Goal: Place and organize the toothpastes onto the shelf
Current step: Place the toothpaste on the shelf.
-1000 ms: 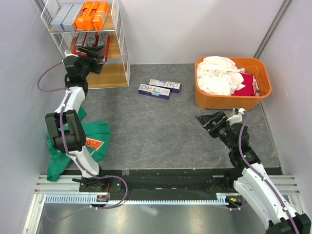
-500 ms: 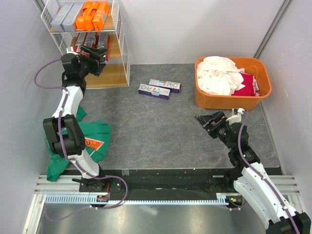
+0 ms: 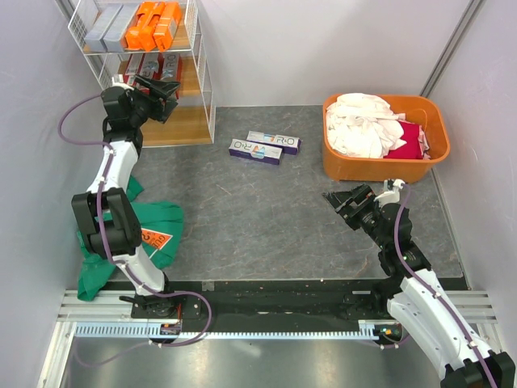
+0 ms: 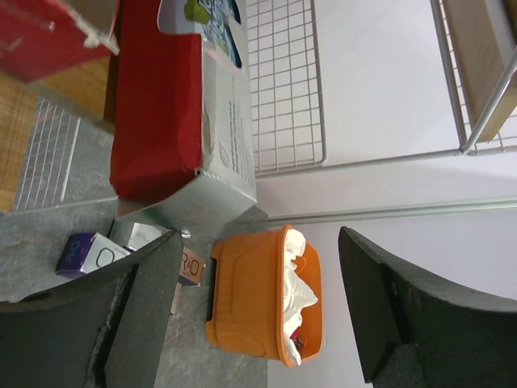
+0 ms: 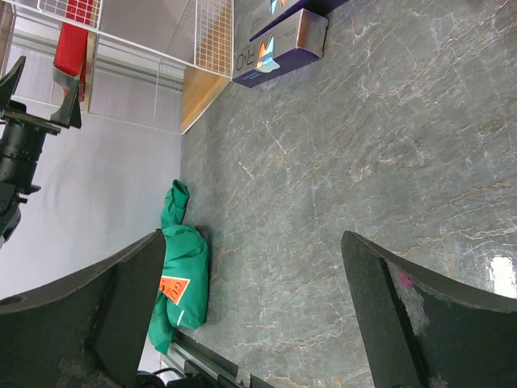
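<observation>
The shelf [image 3: 202, 77] stands at the back left, with grey and orange toothpastes [image 3: 133, 24] on its top tier and red ones [image 3: 145, 69] on the middle tier. My left gripper [image 3: 164, 90] is open at the front of the middle tier. In the left wrist view a red and silver carton [image 4: 161, 105] lies just past the left gripper [image 4: 260, 234], with nothing between the jaws. Two white and purple cartons [image 3: 265, 147] lie on the table; they also show in the right wrist view [image 5: 279, 48]. My right gripper [image 3: 333, 202] [image 5: 254, 236] hangs open above bare tabletop.
An orange tub [image 3: 384, 137] of white and red laundry stands at the back right; it also shows in the left wrist view [image 4: 258, 299]. A green cloth [image 3: 129, 234] lies by the left arm's base. Grey walls close in both sides.
My left wrist has shifted slightly toward the back at the shelf's front, and its jaws have narrowed a little. The right arm has not moved.
</observation>
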